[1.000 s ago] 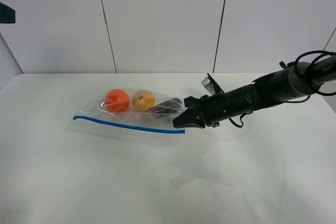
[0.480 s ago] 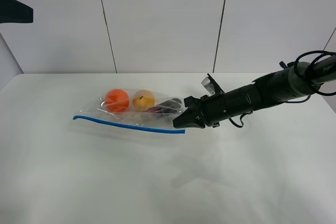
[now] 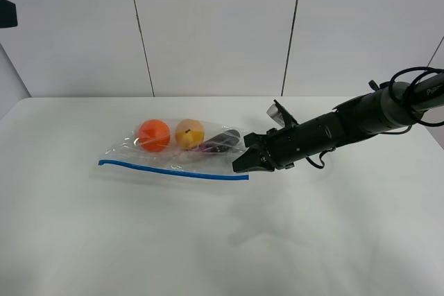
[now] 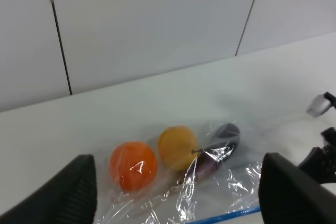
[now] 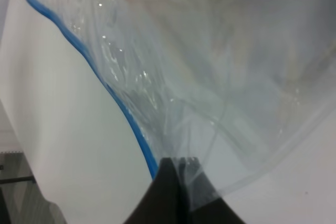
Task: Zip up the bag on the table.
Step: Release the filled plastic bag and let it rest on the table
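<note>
At the far left of the high view only a dark sliver of the left arm [image 3: 5, 13] shows, up above the table [image 3: 97, 240]. Its wrist camera shows the left gripper [image 4: 178, 169] with its two dark fingers [image 4: 68, 192] spread wide and nothing between them, held clear of the bag [image 3: 173, 154] and looking down on it. The bag lies flat on the white tabletop, left of the middle, with its blue zip strip [image 3: 173, 170] running along the near long edge from one end to the other. Through the clear plastic sit an orange ball [image 3: 154, 134], a yellow-orange fruit [image 3: 189, 132] just beside it, and then a dark purple eggplant [image 3: 218, 141] — all toward the far side of the bag. At the strip's right end the right gripper [image 3: 243, 165] is pinched closed on the bag's corner — its own camera shows the dark tips together on crinkled plastic, just beside the blue strip. The black right arm [image 3: 333, 128] stretches low over the table toward the right edge.
</note>
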You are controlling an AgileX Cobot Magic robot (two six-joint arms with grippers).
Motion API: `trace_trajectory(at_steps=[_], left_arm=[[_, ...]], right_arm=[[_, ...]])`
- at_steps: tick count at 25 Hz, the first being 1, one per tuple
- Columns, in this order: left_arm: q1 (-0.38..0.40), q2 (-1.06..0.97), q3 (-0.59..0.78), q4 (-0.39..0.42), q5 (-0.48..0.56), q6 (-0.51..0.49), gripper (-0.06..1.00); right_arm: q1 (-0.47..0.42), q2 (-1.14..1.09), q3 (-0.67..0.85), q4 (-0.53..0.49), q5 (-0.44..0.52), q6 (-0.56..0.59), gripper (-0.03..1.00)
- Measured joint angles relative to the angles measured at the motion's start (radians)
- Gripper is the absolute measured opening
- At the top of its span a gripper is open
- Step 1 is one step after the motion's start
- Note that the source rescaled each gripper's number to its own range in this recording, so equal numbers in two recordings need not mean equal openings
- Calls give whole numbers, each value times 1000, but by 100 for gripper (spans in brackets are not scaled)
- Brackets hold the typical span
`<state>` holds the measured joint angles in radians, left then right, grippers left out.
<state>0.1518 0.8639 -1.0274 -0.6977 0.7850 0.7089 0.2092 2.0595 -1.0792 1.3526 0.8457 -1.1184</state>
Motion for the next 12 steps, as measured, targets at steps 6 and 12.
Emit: trace_trajectory(at_steps=[6, 12], left_arm=[[-5, -174, 131, -2, -26, 7, 79], [-43, -253, 227, -2, -37, 16, 79]], right_arm=[[0, 0, 0, 0, -8, 0, 0], [0, 0, 0, -4, -4, 0, 0]])
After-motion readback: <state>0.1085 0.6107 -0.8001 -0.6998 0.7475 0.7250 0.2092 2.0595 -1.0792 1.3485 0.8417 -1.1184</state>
